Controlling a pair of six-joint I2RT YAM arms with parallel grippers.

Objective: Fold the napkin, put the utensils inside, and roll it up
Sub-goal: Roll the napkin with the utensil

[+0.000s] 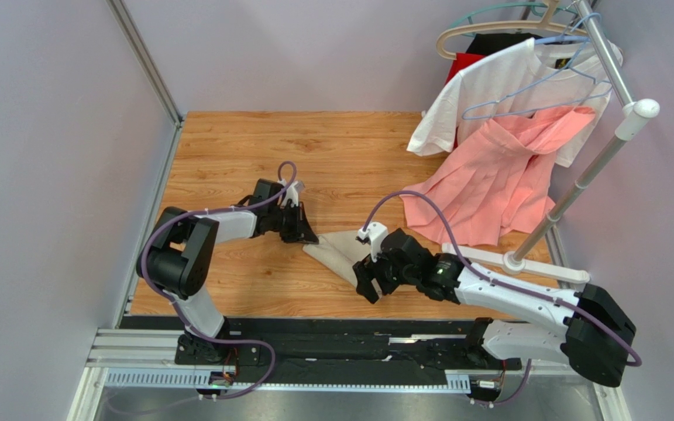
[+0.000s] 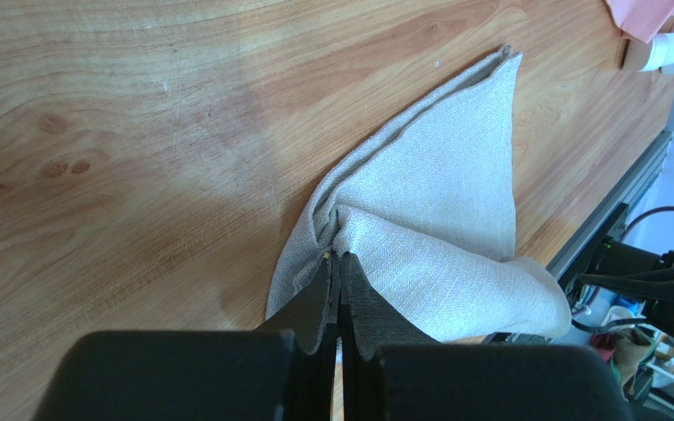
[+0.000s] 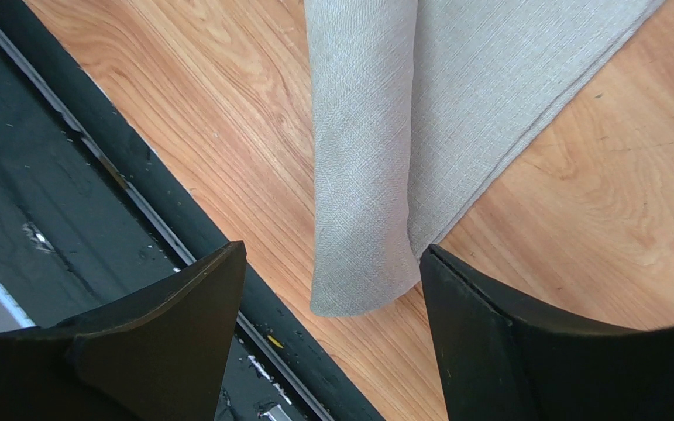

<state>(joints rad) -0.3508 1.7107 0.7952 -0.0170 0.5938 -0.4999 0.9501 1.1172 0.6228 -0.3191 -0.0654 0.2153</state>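
From above, the napkin (image 1: 336, 250) lies bunched in a narrow fold near the table's (image 1: 314, 149) front edge, between the left gripper (image 1: 301, 230) and right gripper (image 1: 369, 285); no utensils show. The risk, as I judge it: held at one corner only, any tug would drag it or undo the loose fold, perhaps off the table's front edge. Left wrist: the jaws are pressed together, pinching a napkin corner. Right wrist: the jaws stand wide, straddling the napkin's folded end, touching nothing.
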